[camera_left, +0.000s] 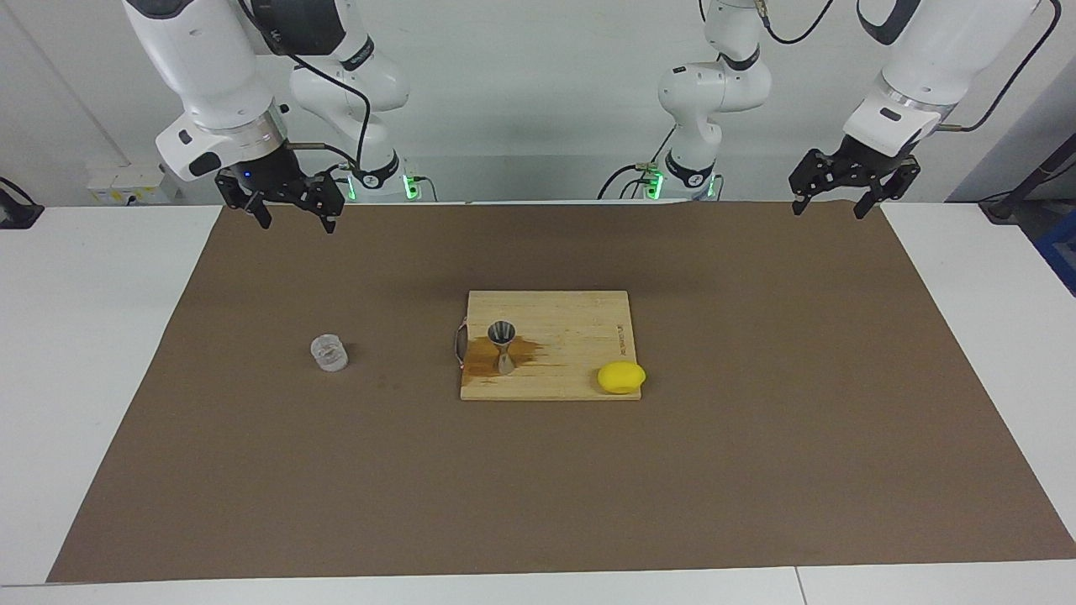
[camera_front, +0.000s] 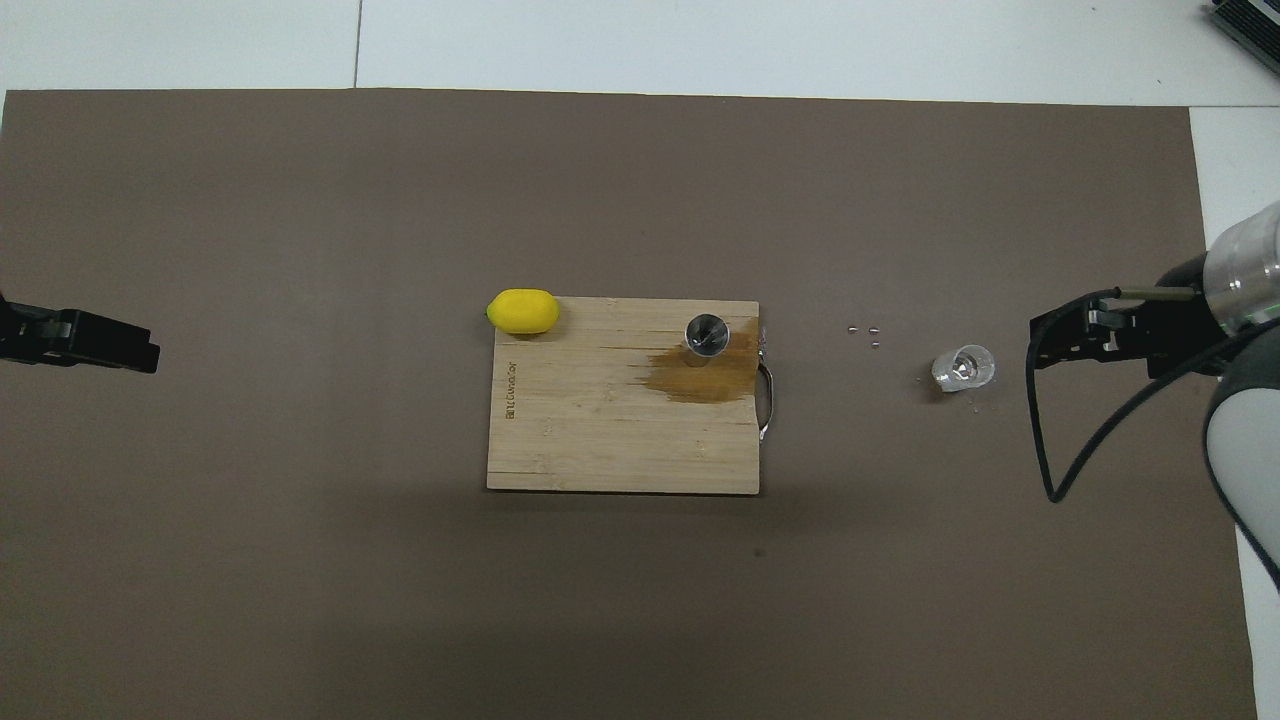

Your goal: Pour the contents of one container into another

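Note:
The clear faceted glass tumbler (camera_left: 329, 353) (camera_front: 964, 367) stands upright on the brown mat, toward the right arm's end of the table. The steel hourglass jigger (camera_left: 503, 344) (camera_front: 706, 335) stands upright on the wooden cutting board (camera_left: 580, 328) (camera_front: 600, 440), on a dark wet patch (camera_left: 523, 351) (camera_front: 705, 380). My right gripper (camera_left: 294, 214) (camera_front: 1060, 335) hangs open and empty, raised over the mat at the right arm's end, apart from the tumbler. My left gripper (camera_left: 830, 202) (camera_front: 100, 345) hangs open and empty, raised over the mat at the left arm's end.
A yellow lemon (camera_left: 621, 377) (camera_front: 523, 311) lies at the board's corner farthest from the robots, toward the left arm's end. A metal handle (camera_left: 459, 343) (camera_front: 766, 390) sits on the board's edge beside the jigger. Small droplets (camera_front: 866, 333) dot the mat between board and tumbler.

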Available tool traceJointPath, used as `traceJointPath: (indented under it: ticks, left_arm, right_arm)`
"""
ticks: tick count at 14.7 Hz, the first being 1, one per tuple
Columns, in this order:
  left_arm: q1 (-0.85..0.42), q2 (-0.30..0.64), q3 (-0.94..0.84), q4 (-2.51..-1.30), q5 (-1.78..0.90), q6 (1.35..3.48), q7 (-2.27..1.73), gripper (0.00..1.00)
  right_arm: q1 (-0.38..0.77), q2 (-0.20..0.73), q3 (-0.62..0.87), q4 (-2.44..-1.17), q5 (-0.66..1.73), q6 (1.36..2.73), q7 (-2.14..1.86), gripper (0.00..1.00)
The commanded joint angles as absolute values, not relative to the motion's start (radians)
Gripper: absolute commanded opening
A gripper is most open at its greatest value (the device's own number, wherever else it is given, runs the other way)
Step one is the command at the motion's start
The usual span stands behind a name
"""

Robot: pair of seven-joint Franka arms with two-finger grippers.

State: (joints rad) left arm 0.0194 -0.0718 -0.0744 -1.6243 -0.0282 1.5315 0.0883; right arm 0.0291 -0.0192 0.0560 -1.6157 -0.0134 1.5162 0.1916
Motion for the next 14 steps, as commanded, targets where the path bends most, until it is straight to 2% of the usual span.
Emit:
traceJointPath:
  ticks: [1, 14]
  left_arm:
    - [0.029, -0.078, -0.08, -1.628, -0.018, 1.519, 0.097, 1.0]
    - [0.029, -0.078, -0.08, -1.628, -0.018, 1.519, 0.097, 1.0]
  right_arm:
    - [0.011, -0.012, 0.06, -1.605, 0.008, 1.572, 0.147, 1.0]
    - [0.026, -0.018, 0.061, -1.606, -0.057, 1.548, 0.153, 1.0]
